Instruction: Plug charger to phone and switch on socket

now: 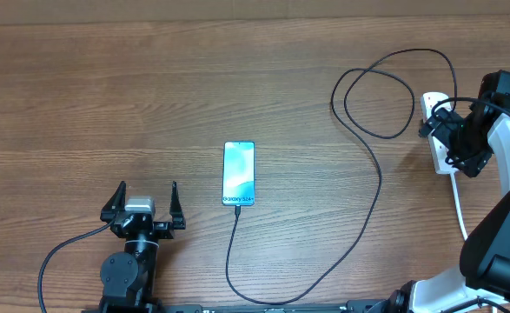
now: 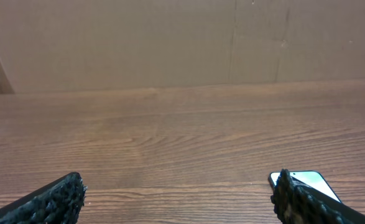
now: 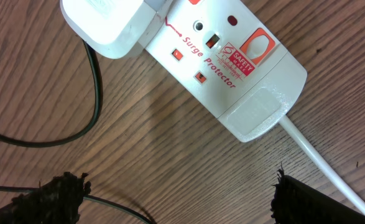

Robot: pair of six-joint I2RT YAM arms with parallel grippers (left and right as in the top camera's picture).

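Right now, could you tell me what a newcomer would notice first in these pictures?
The lit phone in the middle of the wooden table catches the eye first, with a thin black cable reaching its near edge and looping away to the right. There a white power strip lies near the right edge, with the open right gripper hovering above it.

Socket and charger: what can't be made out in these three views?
Overhead: the right arm covers most of the socket; its switches are too small to read.
Right wrist: the top edge cuts off the socket's far end and the white plug; on or off is unclear.
Overhead: the charger tip at the phone is too small to judge seated.
Left wrist: the fingers hide most of the phone.
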